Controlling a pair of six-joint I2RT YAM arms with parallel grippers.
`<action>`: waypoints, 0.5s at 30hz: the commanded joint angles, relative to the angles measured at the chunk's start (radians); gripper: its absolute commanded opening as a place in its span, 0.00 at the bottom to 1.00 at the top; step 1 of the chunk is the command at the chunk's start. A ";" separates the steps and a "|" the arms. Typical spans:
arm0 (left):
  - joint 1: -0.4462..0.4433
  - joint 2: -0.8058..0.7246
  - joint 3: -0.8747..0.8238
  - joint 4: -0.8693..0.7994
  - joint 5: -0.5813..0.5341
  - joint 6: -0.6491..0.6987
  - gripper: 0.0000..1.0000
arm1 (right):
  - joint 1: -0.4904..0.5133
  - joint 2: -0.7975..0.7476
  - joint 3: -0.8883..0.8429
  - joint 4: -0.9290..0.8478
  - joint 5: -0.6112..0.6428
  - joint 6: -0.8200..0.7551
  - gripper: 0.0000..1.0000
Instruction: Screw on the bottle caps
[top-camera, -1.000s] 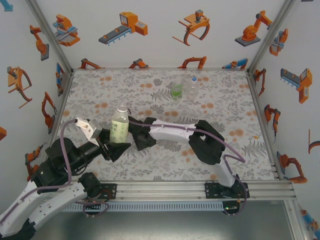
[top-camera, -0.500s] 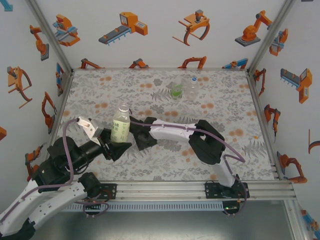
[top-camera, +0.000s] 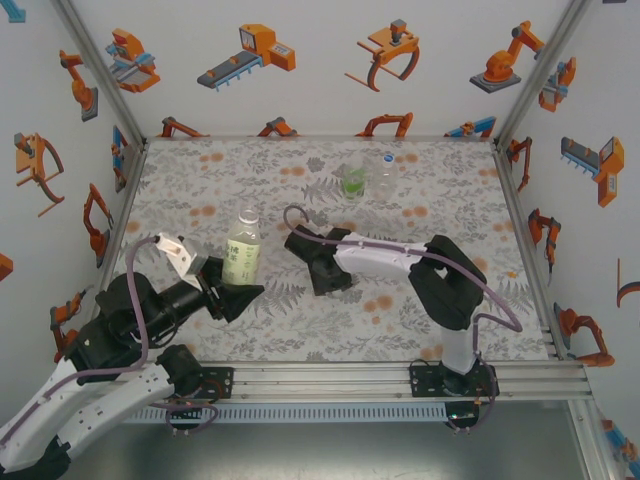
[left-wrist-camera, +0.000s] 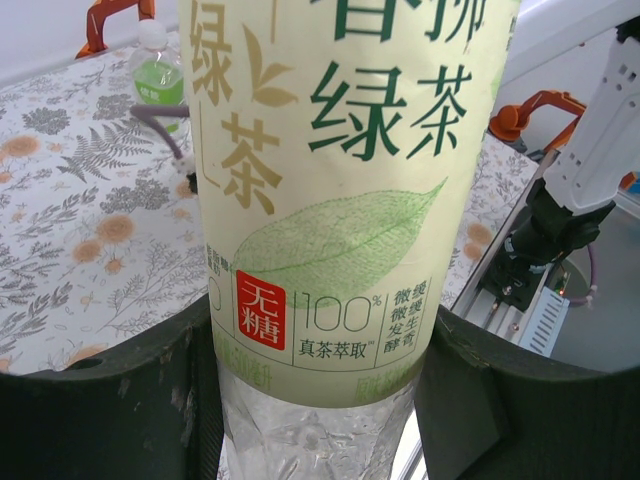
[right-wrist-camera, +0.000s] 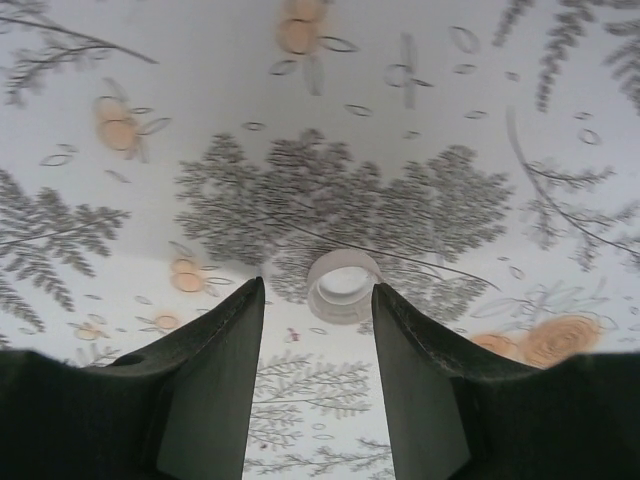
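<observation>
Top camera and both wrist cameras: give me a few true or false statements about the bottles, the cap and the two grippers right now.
1. The left gripper is shut on the pale tea bottle, which stands upright. True.
2. The right gripper is touching that bottle. False: it is apart from it, to its right, low over the table.
3. A white cap shows between the right gripper's fingertips. True.
4. The bright green bottle stands right beside the held bottle. False: it stands at the far side of the table, next to the colourless bottle.
</observation>
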 joint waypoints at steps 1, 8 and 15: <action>-0.001 0.011 0.031 0.041 0.022 -0.005 0.13 | -0.018 -0.062 -0.031 -0.010 0.025 0.022 0.47; -0.001 0.015 0.030 0.048 0.023 -0.011 0.12 | -0.037 -0.127 -0.043 0.016 -0.008 0.023 0.47; -0.002 0.029 0.029 0.060 0.034 -0.016 0.12 | -0.070 -0.178 -0.126 0.112 -0.088 0.072 0.48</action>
